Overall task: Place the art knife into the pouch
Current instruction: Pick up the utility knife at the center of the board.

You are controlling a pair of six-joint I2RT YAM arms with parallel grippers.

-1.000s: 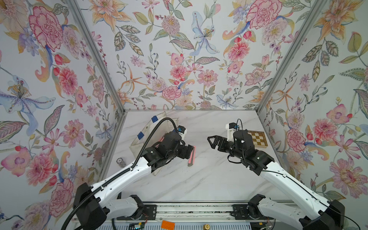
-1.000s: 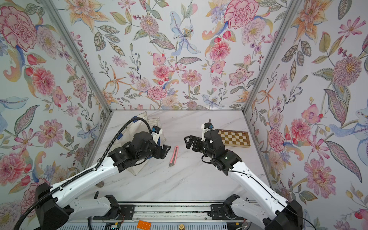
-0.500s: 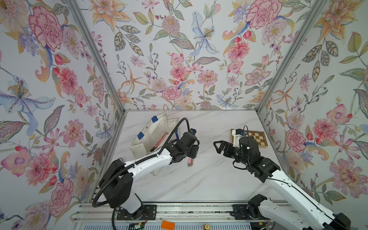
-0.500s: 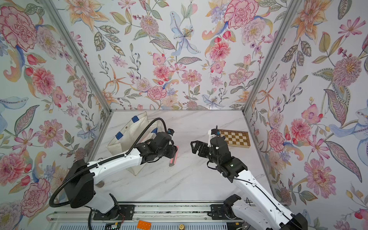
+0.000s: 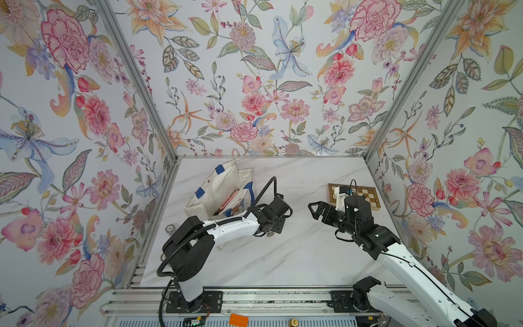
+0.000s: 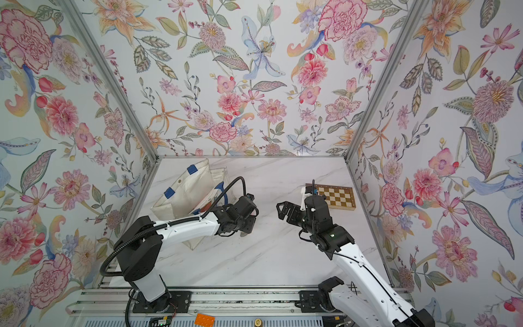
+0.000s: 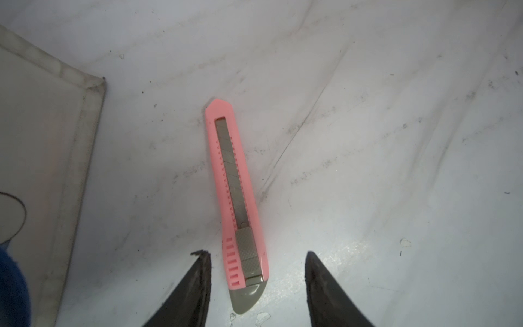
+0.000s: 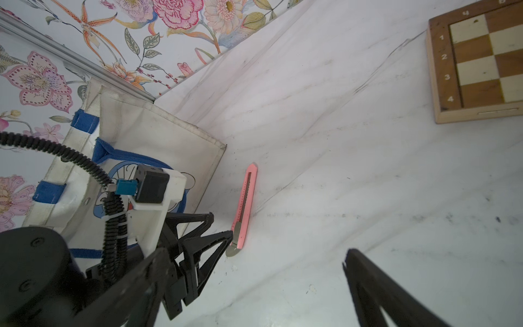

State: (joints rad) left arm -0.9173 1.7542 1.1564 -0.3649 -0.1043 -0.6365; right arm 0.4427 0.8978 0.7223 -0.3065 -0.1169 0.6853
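Observation:
The pink art knife (image 7: 237, 198) lies flat on the marble table just right of the pouch; it also shows in the right wrist view (image 8: 244, 203). My left gripper (image 7: 256, 254) points down over the knife's grey rear end. It is open, with one fingertip on each side and a gap to both. In both top views the left gripper (image 5: 271, 225) hides the knife. The off-white pouch (image 5: 223, 184) with blue tabs lies at the back left, mouth toward me. My right gripper (image 5: 312, 211) hovers open and empty to the right.
A wooden chessboard (image 5: 365, 195) sits at the back right, behind the right wrist. A pink object (image 5: 229, 199) lies inside the pouch's mouth. A small round metal thing (image 5: 169, 228) rests near the left wall. Floral walls close three sides.
My left arm has stretched forward and lowered over the knife, and its jaws have narrowed around the knife's end. The right arm has drawn back to the right.

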